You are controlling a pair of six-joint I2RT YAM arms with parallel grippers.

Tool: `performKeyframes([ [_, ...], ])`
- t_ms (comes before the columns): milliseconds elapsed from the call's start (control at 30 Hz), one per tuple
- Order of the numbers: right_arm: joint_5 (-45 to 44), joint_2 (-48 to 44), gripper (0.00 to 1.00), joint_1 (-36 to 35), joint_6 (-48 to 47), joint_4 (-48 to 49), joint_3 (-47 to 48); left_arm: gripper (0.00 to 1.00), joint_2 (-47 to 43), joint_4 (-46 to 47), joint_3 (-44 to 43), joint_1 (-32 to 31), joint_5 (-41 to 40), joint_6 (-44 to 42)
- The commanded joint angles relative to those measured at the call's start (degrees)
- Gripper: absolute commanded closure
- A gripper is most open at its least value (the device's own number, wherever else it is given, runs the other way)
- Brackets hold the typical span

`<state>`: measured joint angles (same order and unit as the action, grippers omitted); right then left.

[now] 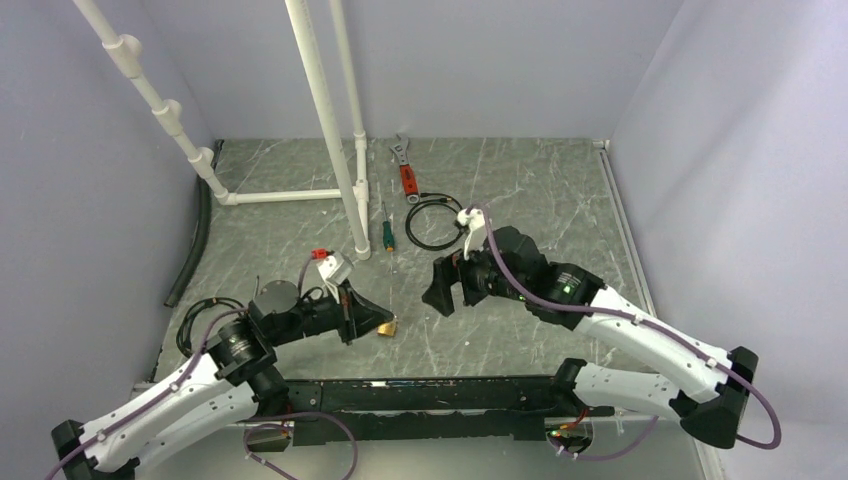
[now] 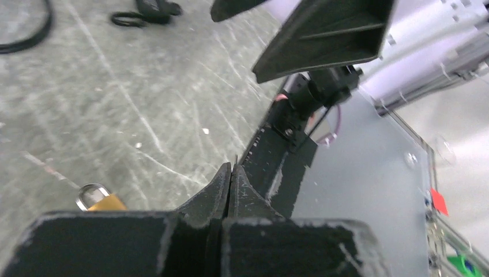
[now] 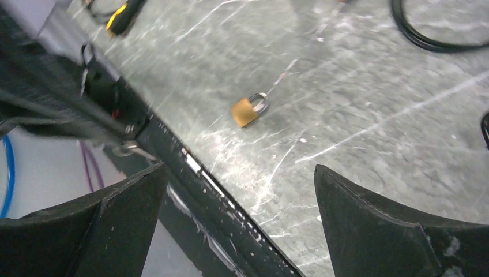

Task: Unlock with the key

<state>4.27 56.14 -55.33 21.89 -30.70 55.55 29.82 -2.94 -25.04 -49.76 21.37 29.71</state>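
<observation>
Left gripper (image 2: 232, 168) clenched on thin sliver, likely the key (image 2: 236, 158). Right gripper (image 3: 239, 170) gaping, empty. Risk: unbraced padlock (image 3: 249, 109) skidding away; key twisting in shallow pinch.

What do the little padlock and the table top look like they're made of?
The padlock body looks like brass, by its yellow-gold matte tone; its shackle looks like polished steel, silvery and shiny. The table top seems a hard grey-green marbled sheet, maybe laminate or stone-look vinyl, dull and covered in pale scratches.
</observation>
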Motion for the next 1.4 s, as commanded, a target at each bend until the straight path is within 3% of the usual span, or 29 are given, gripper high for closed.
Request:
performKeyframes([
  [0, -6.9, 4.6, 0.0, 5.2, 13.4, -3.3, 1.2, 1.0, -1.9, -16.0, -9.9, -0.3, -17.9, 2.3],
  [67, -10.5, 9.8, 0.0, 5.4, 19.3, -9.1, 5.0, 1.0, -1.9, -23.1, -14.1, -0.2, -24.4, 3.4],
  [167, -9.1, 17.5, 0.0, 4.7, 25.4, -11.3, 7.9, 1.0, -1.5, -33.3, -19.7, -0.3, -32.9, 5.7],
  [333, -11.7, 22.1, 0.0, 1.0, 36.9, -10.4, 8.7, 1.0, 1.2, -50.6, -30.9, -0.3, -38.6, 8.1],
  [433, -12.8, 24.1, 0.0, 0.1, 43.5, -10.6, 8.8, 1.0, -0.2, -56.5, -33.0, -0.3, -43.4, 8.0],
  [600, -14.2, 29.0, 0.0, -2.6, 48.9, -8.9, 10.1, 1.0, -6.4, -52.2, -29.7, -0.3, -41.0, 6.1],
  [833, -15.5, 40.1, 0.01, -6.2, 51.6, -10.2, 17.6, 1.0, -7.0, -54.3, -30.5, -0.3, -42.1, 7.3],
  [1067, -17.6, 50.0, 0.07, -8.6, 52.2, -14.2, 26.1, 1.0, -8.9, -53.8, -30.0, -0.3, -41.4, 7.1],
  [1367, -18.0, 57.6, 0.15, -10.5, 52.5, -15.6, 29.7, 1.0, -7.8, -53.2, -29.8, -0.3, -40.2, 6.7],
])
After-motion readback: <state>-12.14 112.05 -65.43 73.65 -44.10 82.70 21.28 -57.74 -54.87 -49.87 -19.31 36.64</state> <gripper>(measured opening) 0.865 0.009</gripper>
